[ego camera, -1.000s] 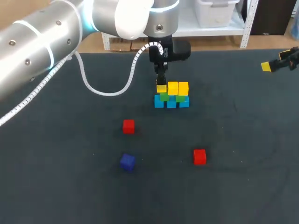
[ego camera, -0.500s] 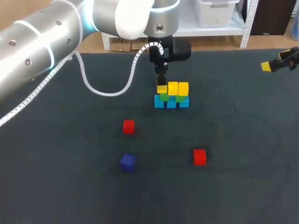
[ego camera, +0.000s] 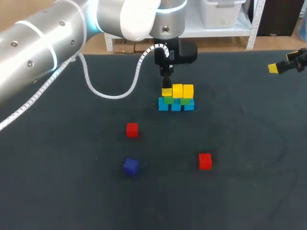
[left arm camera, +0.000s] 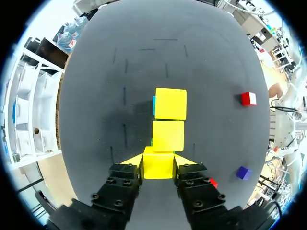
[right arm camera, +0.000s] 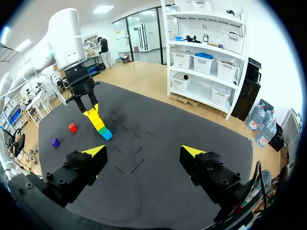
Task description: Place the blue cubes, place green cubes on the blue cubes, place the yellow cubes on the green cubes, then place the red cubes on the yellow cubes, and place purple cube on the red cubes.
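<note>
Head view: my left arm comes in from the upper left. The left gripper hangs over the stack just above the centre of the frame. The blue cubes are in a row on the desk, with the green cubes on top of them. Two yellow cubes cap the middle and right end. One red cube lies left of centre and another lower right. The purple cube is lower left. The right gripper sits at the upper right edge, well away from everything.

Left wrist view: the fingers are pinched on a third yellow cube, one on each side face. It lines up with the two ahead of it, and looks seated or very nearly so.

Right wrist view: that gripper is spread wide and holding nothing. The stack is far ahead of it, under my left arm.

I'd guess these are light, rigid blocks with slick faces. Gripping mid-height on opposite sides seems right, and I'd let go gently since the stack looks easy to nudge.
</note>
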Motion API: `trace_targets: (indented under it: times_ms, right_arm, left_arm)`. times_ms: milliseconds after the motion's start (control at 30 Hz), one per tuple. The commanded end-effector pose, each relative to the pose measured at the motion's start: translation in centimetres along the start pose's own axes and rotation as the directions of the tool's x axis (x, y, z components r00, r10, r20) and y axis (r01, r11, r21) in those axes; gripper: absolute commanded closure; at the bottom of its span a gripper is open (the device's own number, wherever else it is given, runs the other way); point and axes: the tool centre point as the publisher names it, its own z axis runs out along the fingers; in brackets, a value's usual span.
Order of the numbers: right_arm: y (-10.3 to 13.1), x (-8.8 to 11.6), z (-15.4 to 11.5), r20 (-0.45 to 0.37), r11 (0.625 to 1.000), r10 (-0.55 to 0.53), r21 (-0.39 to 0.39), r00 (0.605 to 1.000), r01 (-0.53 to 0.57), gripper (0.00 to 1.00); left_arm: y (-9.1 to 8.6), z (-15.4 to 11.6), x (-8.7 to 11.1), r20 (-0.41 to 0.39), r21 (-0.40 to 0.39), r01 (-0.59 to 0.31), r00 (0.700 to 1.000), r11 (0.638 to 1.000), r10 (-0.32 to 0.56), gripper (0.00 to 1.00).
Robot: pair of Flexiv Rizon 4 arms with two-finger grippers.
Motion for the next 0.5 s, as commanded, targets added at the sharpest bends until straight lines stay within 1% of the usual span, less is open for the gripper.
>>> trace_targets:
  times_ms: [33,100,133,167,200,233,267,500]
  right_arm:
    - [-0.10,0.01,0.08,0.002,1.000,-0.001,-0.004,1.000,0.001,0.00]
    - [-0.10,0.01,0.08,0.002,1.000,-0.001,-0.004,1.000,0.001,0.00]
    - [-0.10,0.01,0.08,0.002,1.000,-0.001,-0.004,1.000,0.001,0.00]
    - [-0.10,0.01,0.08,0.002,1.000,-0.001,-0.004,1.000,0.001,0.00]
    - [-0.10,0.01,0.08,0.002,1.000,-0.001,-0.004,1.000,0.001,0.00]
    - [-0.10,0.01,0.08,0.002,1.000,-0.001,-0.004,1.000,0.001,0.00]
    - [-0.10,0.01,0.08,0.002,1.000,-0.001,-0.004,1.000,0.001,0.00]
    - [-0.10,0.01,0.08,0.002,1.000,-0.001,-0.004,1.000,0.001,0.00]
  left_arm:
    - [0.31,0.00,-0.13,-0.009,0.008,0.000,1.000,1.000,0.000,0.79]
    - [0.28,0.02,-0.10,-0.011,0.009,0.000,1.000,1.000,0.000,0.71]
    - [0.28,0.03,-0.10,-0.012,0.010,-0.001,1.000,1.000,0.002,0.69]
    - [0.28,0.04,-0.10,-0.011,0.014,-0.002,1.000,1.000,0.002,0.63]
    - [0.27,0.04,-0.10,-0.015,0.018,-0.001,1.000,1.000,0.002,0.51]
    - [0.25,0.03,-0.10,-0.015,0.018,-0.002,1.000,1.000,0.002,0.04]
    - [0.23,0.02,-0.08,-0.012,0.021,0.011,1.000,1.000,-0.011,0.00]
    - [0.30,-0.10,-0.06,-0.005,0.023,0.023,1.000,0.999,-0.023,0.00]
